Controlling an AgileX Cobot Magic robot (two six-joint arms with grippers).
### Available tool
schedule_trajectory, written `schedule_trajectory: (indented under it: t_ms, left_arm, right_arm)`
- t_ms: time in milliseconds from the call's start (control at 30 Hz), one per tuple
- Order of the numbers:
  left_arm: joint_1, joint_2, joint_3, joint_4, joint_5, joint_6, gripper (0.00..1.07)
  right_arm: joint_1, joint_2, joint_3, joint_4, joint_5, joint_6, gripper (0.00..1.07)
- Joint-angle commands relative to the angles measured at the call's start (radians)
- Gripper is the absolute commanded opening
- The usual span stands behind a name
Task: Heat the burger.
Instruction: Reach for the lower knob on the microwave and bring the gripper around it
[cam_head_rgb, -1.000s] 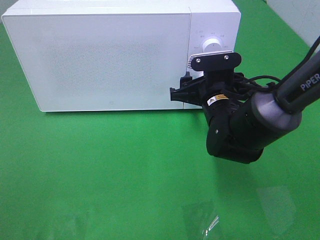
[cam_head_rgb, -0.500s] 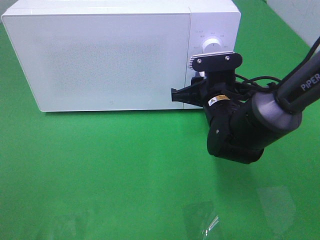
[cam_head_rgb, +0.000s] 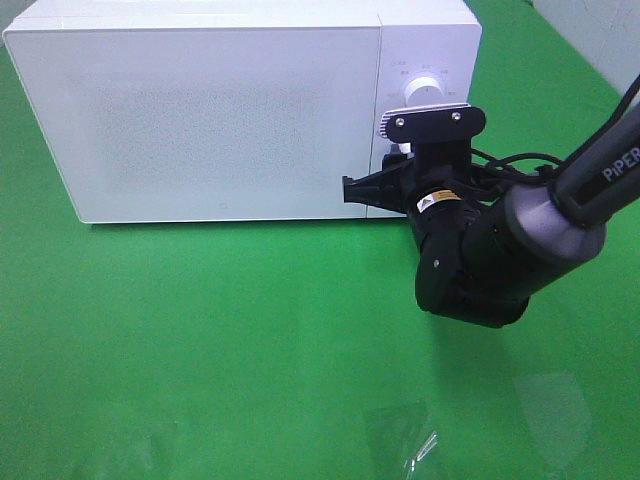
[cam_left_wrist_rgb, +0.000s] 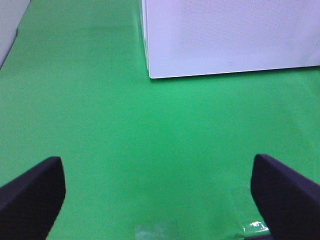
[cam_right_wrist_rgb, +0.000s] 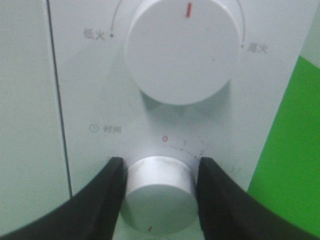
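Note:
The burger is out of view; the white microwave stands with its door shut. My right gripper is at the control panel, its two black fingers pressed against either side of the lower white timer knob. The larger upper knob is free, with its red mark pointing up. In the high view the right arm reaches to the panel, and the wrist camera mount hides most of the lower knob. My left gripper hangs open over bare green cloth, in front of the microwave.
A green cloth covers the table. A scrap of clear plastic lies near the front edge. The microwave's left front corner is ahead of the left gripper.
The right gripper's fingers have drawn in onto the lower knob and the wrist has shifted slightly. The left arm's view gives no earlier frame.

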Motion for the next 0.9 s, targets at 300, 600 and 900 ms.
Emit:
schedule_trajectory:
  t_ms: [300, 600, 900]
  left_arm:
    - [0.003, -0.017, 0.001, 0.001, -0.009, -0.005, 0.93]
    - [0.003, -0.017, 0.001, 0.001, -0.009, -0.005, 0.93]
    - [0.003, -0.017, 0.001, 0.001, -0.009, -0.005, 0.93]
  right_arm:
    - [-0.011, 0.007, -0.021, -0.08, 0.089, 0.829, 0.0]
    - [-0.011, 0.086, -0.022, -0.358, 0.113, 1.889, 0.0]
    - [-0.014, 0.096, -0.022, -0.368, 0.084, 1.972, 0.0]
